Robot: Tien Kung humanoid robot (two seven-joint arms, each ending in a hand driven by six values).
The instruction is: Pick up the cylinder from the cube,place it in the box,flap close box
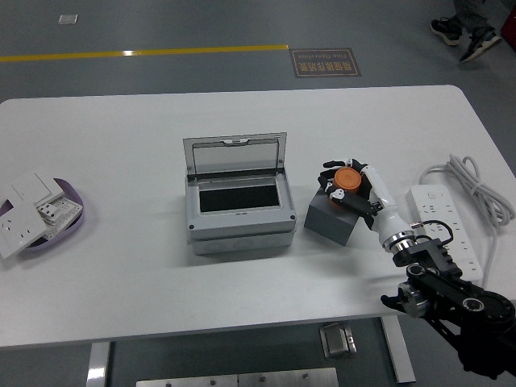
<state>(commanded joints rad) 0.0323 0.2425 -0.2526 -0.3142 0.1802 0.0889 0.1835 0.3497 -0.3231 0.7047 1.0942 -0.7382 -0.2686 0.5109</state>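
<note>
An orange cylinder (348,179) stands on top of a grey cube (329,219) right of the grey box (239,227). The box stands in the table's middle with its lid (235,154) flapped open and upright at the back, showing a dark inside. My right hand (352,187) reaches in from the lower right and has its fingers curled around the cylinder on the cube. My left arm is out of view.
A white power strip (441,219) with a coiled cable (476,184) lies at the right. A purple tray (68,219) with white wall sockets sits at the left edge. A person's feet show at the top right, beyond the table.
</note>
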